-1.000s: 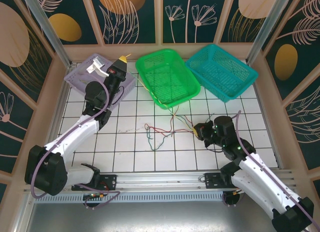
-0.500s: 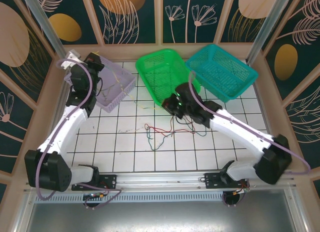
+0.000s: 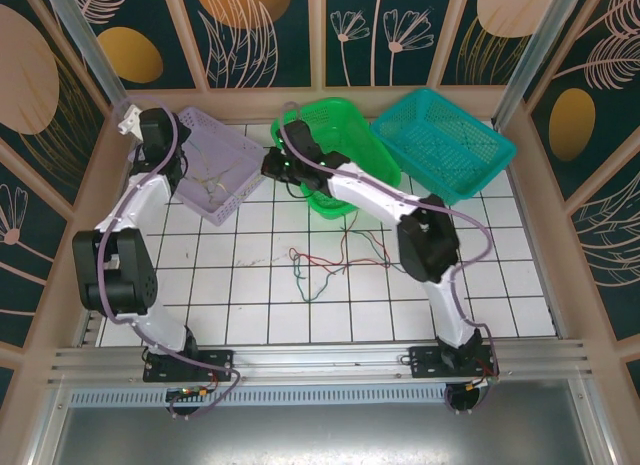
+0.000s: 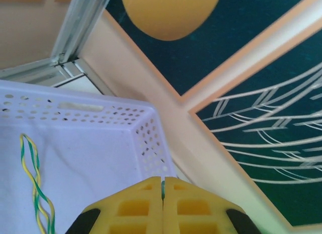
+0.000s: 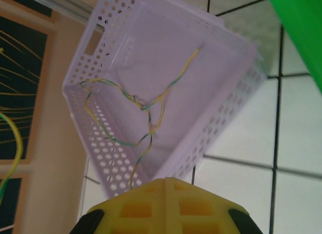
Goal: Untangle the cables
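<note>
I have the left gripper point(image 4: 162, 180) up at the far left corner of the table point(image 3: 240, 305), and in its wrist view the two yellow fingers point(image 4: 136, 209) are pressed flat together with a thin green strand of cable between them. They hang over the far corner of the lilac basket point(image 4: 100, 143). A twisted yellow-green cable point(image 4: 31, 183) lies on that basket's floor, well to the left of the fingertips but with part of it held in them. The right arm reaches across the table from its base at the near right edge. The right gripper point(image 5: 166, 181) sits above the right-hand edge of the same lilac basket, right beside the green basket point(image 3: 378, 145). Its fingers are also closed tight on each other and pinch the yellow-green cable. From that wrist I see the yellow-green cable spread in loose loops over the basket floor, with one end running towards the far wall of the basket. The other cables, a loose bundle of red, green and dark wires point(image 3: 320, 265), lie on the white tiles around the middle of the table. They are just in front of the green basket and well clear of both grippers, and one thin strand runs up towards that basket's near rim. The teal basket point(image 3: 487, 175) stands at the far right corner, touching the green one.
</note>
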You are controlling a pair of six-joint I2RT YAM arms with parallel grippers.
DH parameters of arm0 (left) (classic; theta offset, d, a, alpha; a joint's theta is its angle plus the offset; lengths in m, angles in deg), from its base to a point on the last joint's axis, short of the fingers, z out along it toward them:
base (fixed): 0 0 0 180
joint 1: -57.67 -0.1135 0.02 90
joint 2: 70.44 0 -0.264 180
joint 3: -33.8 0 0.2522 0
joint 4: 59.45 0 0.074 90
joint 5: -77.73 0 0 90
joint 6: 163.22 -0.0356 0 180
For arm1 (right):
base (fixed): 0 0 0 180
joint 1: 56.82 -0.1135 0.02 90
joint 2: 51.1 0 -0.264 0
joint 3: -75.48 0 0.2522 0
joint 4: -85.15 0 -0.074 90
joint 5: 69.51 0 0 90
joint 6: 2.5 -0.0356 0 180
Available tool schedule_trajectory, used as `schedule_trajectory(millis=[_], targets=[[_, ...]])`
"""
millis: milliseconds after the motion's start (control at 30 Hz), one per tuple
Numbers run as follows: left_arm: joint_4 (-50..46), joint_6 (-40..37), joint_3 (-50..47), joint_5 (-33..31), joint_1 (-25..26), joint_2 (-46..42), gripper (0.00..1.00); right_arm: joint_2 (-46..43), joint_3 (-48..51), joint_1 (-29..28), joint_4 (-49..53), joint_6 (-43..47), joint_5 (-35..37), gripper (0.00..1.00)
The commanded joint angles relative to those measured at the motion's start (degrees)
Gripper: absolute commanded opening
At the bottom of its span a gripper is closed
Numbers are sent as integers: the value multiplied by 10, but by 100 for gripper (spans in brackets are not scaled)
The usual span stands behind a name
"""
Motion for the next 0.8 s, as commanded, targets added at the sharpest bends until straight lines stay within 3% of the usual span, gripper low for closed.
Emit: schedule_trajectory(millis=[0,167,233,367,500,633,767], targets=[[-37,-21,54,29,-17,53,0,79,-130,11,13,53,1,0],[-45,-41,90,42,-21,122,2,207,-304,25,29,65,9,0],[-58,-54,115,53,-25,154,13,239,-332,28,11,72,6,0],[-108,-77,181,74,-29,206,28,259,-331,28,-46,88,-11,0],[-119,-93,183,51,-30,199,46,260,-338,27,-52,88,-27,0],[-143,-107,192,45,-30,182,82,261,-342,23,-55,83,-28,3],[-192,-115,216,61,-30,174,89,264,-341,21,-55,81,-24,14]])
